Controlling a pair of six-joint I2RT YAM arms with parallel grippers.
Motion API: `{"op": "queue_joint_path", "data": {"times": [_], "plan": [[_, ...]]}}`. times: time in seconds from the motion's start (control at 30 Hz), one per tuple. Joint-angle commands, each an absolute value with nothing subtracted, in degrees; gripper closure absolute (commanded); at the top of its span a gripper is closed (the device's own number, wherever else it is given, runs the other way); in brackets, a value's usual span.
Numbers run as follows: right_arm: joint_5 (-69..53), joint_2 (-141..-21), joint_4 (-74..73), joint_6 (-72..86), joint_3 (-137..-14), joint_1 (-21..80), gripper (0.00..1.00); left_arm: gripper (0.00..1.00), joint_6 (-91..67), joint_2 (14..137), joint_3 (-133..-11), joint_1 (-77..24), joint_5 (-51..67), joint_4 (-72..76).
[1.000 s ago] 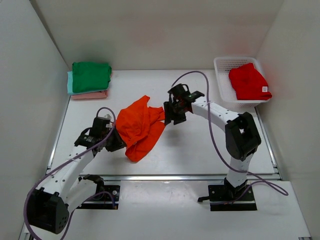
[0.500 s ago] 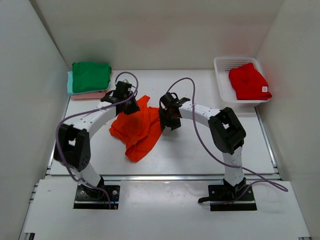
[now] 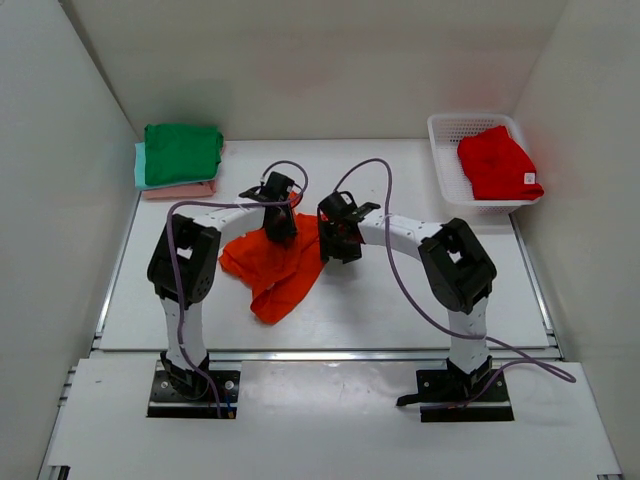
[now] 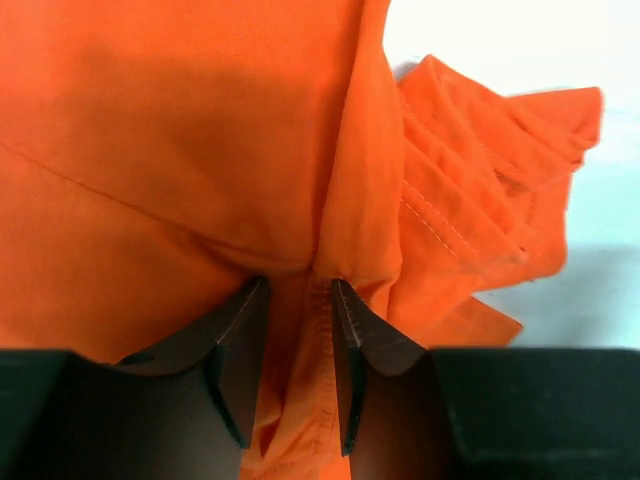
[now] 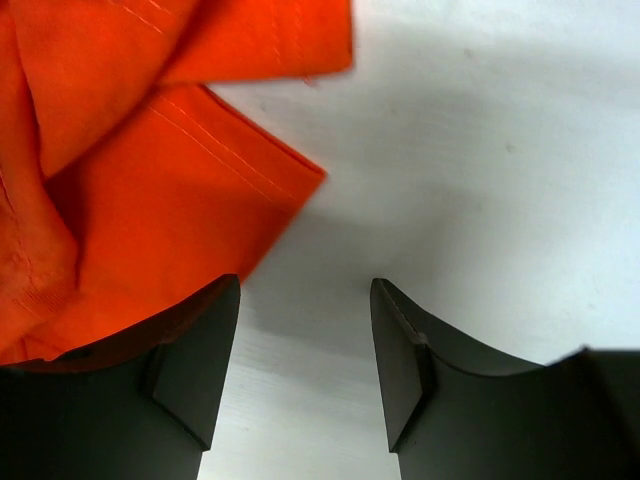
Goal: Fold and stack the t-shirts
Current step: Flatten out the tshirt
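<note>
Two grippers at the orange t-shirt (image 3: 275,270).
Left gripper (image 4: 295,300) is closing on a fold; right gripper (image 5: 305,300) open just beside; green t-shirt (image 3: 182,152) and basket (image 3: 445,170) well apart.

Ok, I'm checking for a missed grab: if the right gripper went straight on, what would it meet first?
Probably the bare table: the right gripper is open with white surface between its fingers, the orange t-shirt lying off to one side. Depth is unclear.
</note>
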State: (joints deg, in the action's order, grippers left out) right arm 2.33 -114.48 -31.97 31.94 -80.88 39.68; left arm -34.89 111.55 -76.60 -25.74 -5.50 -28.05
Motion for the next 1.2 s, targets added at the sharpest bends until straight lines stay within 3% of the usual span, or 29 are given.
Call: {"op": "queue_joint_path", "data": {"times": [0.0,0.03,0.07,0.13,0.27,0.57,0.7,0.8,0.83,0.9,1.17], "plan": [[3.1,-110.6,-31.2,33.2,-77.0,39.4,0.47,0.58,-34.8,111.5,-77.8,-25.9,-5.3,-26.9],[2.9,-110.0,-30.9,33.3,-76.6,39.4,0.47,0.66,-34.6,112.1,-77.8,-25.8,-5.1,-26.5],[3.0,-109.5,-30.5,33.3,-75.4,39.8,0.48,0.84,-34.1,112.8,-78.0,-26.2,-4.3,-26.4],[2.1,-107.9,-29.6,33.4,-74.0,40.1,0.49,1.00,-34.9,112.9,-77.8,-25.8,-3.8,-26.2],[1.9,-107.9,-29.4,34.3,-75.3,42.2,0.48,1.00,-36.8,109.0,-77.0,-23.5,-3.7,-25.9],[1.3,-120.3,-34.3,37.6,-89.2,42.4,0.37,1.00,-40.4,94.5,-70.4,-17.6,-3.3,-23.6],[0.4,-123.5,-33.2,38.8,-93.4,42.1,0.42,1.00,-41.2,92.2,-66.4,-17.1,-2.0,-23.1],[1.1,-129.4,-40.7,39.1,-100.7,42.0,0.43,1.00,-41.6,90.4,-65.1,-16.9,-2.0,-23.0],[1.8,-134.1,-48.0,37.2,-107.2,42.5,0.64,1.00,-41.1,88.7,-65.5,-16.3,-2.9,-24.2],[3.5,-134.4,-51.4,36.6,-108.2,43.5,1.00,1.00,-40.8,86.8,-66.1,-15.0,-2.9,-24.3],[2.9,-114.1,-47.7,30.7,-108.9,34.8,1.00,1.00,-38.1,87.2,-82.5,-9.8,-0.4,-26.7]]}}
